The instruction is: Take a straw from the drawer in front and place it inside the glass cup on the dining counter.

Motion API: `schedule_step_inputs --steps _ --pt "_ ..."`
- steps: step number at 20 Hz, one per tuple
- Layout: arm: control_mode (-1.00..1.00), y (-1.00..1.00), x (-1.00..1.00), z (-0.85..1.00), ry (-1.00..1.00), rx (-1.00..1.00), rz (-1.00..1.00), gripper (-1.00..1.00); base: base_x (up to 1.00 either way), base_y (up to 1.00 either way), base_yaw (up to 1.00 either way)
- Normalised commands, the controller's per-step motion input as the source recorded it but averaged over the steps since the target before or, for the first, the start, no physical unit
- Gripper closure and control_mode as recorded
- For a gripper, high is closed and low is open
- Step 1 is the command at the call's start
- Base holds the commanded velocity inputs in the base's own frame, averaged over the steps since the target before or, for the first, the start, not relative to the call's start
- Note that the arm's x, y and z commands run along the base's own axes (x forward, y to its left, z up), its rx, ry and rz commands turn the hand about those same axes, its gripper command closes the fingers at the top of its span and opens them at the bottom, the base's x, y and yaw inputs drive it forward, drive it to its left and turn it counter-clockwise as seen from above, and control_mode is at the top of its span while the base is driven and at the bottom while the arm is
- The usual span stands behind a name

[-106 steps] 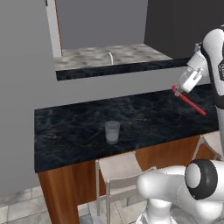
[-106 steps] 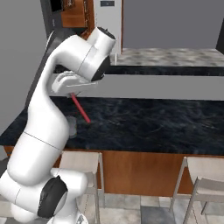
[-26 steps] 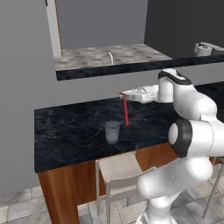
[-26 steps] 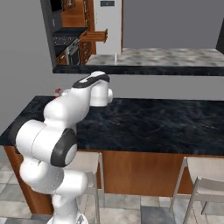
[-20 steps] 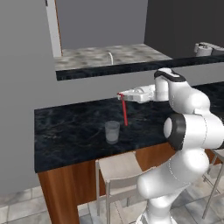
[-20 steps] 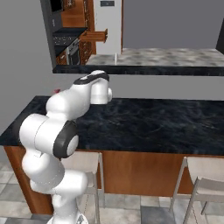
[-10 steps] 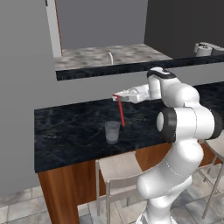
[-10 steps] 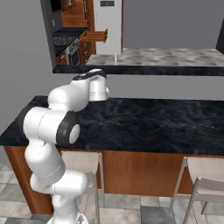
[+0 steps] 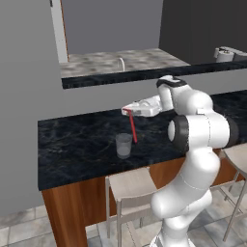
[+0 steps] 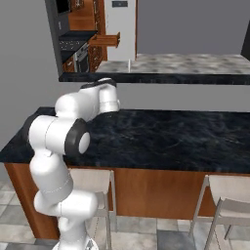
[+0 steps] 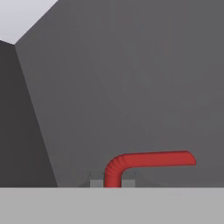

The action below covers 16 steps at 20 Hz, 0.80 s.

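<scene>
Two pale bar stools [image 9: 131,185] stand nearest, tucked against the reddish-brown wooden base of the dining counter [image 9: 72,149], one below the glass cup and the other at the counter's right end, partly hidden by the arm. On the black veined stone of the counter, close to its front edge, stands the glass cup [image 9: 123,145], upright and clear. Just above and slightly to the right of the cup hangs the straw [image 9: 132,126], bright red; it slants, its upper end held at the gripper [image 9: 129,110] and its lower end reaching down beside the cup's rim on the right, apparently outside the cup, though the left base view does not settle whether it touches the glass. The gripper is stretched out level over the counter, higher than the cup, its fingers clenched on the straw's top just under the bend. In the hand view the straw [image 11: 131,164] rises from between the two grey fingertips [image 11: 96,180] at the bottom and turns sharply, its short bent tip running off to the right against plain grey wall. In the right base view the arm's white links hide the cup. Behind the counter runs a higher dark stone ledge [image 9: 116,65] on top of a low wall.
</scene>
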Motion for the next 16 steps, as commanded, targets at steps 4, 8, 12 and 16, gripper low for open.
schedule_step_inputs --steps 4,8,12,16 --pt "-1.0 0.0 0.0 -0.07 -0.08 0.0 0.05 1.0 0.0 0.0 0.0" --pt "-1.0 0.0 0.05 0.0 -0.09 0.0 0.05 1.0 0.0 0.0 0.0" --pt "-1.0 0.0 0.09 0.0 -0.08 0.0 0.04 1.0 0.0 0.0 0.0" --pt "-1.0 0.0 0.01 0.0 -0.07 0.0 0.04 1.0 0.0 0.0 0.0"
